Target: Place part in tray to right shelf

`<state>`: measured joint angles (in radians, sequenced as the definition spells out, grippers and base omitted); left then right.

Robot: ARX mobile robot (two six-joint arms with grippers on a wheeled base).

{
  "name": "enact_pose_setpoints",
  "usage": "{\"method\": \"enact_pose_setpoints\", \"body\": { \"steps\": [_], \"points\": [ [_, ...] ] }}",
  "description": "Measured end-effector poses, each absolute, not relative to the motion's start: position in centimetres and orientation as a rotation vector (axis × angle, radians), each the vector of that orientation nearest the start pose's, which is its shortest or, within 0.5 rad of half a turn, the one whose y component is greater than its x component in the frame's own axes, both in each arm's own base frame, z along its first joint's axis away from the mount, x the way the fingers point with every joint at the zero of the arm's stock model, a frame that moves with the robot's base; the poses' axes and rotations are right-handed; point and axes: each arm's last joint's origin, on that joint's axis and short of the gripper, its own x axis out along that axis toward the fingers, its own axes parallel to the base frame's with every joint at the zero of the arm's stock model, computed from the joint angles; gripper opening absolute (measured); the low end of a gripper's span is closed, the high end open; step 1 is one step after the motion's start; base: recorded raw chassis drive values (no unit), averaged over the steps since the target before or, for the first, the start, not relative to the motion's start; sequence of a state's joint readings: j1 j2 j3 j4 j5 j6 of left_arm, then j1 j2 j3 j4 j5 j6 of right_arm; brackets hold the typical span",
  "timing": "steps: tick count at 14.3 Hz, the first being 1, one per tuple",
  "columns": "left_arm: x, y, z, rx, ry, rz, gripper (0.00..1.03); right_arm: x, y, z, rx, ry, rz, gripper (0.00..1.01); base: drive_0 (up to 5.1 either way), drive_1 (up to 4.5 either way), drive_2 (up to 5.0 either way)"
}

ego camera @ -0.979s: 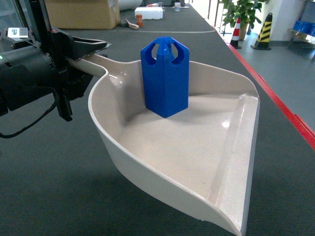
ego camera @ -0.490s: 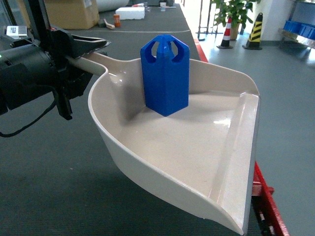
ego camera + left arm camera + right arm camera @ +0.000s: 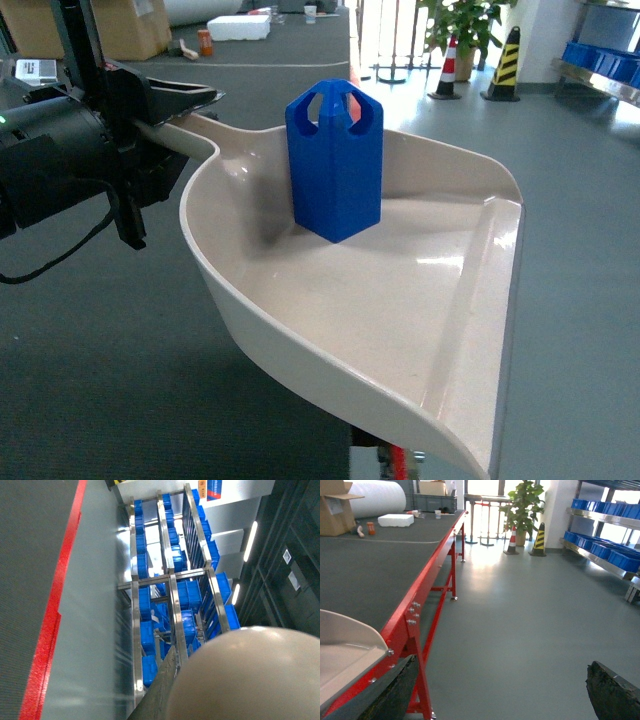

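Observation:
The blue part (image 3: 335, 160) stands upright inside the beige tray (image 3: 400, 330), toward its back wall. My left gripper (image 3: 175, 118) is shut on the tray's handle (image 3: 190, 128) at the left of the head view, holding the tray in the air. In the left wrist view the tray's underside (image 3: 250, 680) fills the lower right beside one dark finger (image 3: 161, 692). My right gripper (image 3: 501, 695) is open and holds nothing, over bare floor; the tray's lip (image 3: 350, 650) shows at its left. The right shelf (image 3: 600, 70) is a steel rack at the far right.
A dark table with a red edge (image 3: 420, 595) runs on the left, bearing a cardboard box (image 3: 110, 25) and a foam block (image 3: 238, 26). Grey floor (image 3: 530, 620) spreads to the right. Cones (image 3: 505, 65) and a plant (image 3: 522, 505) stand far back. Blue crates (image 3: 605, 547) fill the steel racks.
The background has slid left in the head view: the table's edge now lies under the tray and floor shows on the right. Tray, part and left gripper keep their places in the view.

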<state>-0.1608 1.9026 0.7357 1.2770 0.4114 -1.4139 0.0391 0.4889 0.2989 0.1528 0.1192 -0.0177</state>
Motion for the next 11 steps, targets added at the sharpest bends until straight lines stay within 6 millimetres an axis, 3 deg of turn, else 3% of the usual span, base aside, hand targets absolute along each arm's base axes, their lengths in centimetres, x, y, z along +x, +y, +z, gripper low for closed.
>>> {"method": "enact_pose_setpoints", "body": {
  "steps": [11],
  "points": [
    [34.47,-6.74,16.19,-1.358,0.310,-0.550,0.12,13.53,0.18,23.65,-0.021,0.038,-0.080,0.98,5.0,-2.45,-2.5]
  ]
}}
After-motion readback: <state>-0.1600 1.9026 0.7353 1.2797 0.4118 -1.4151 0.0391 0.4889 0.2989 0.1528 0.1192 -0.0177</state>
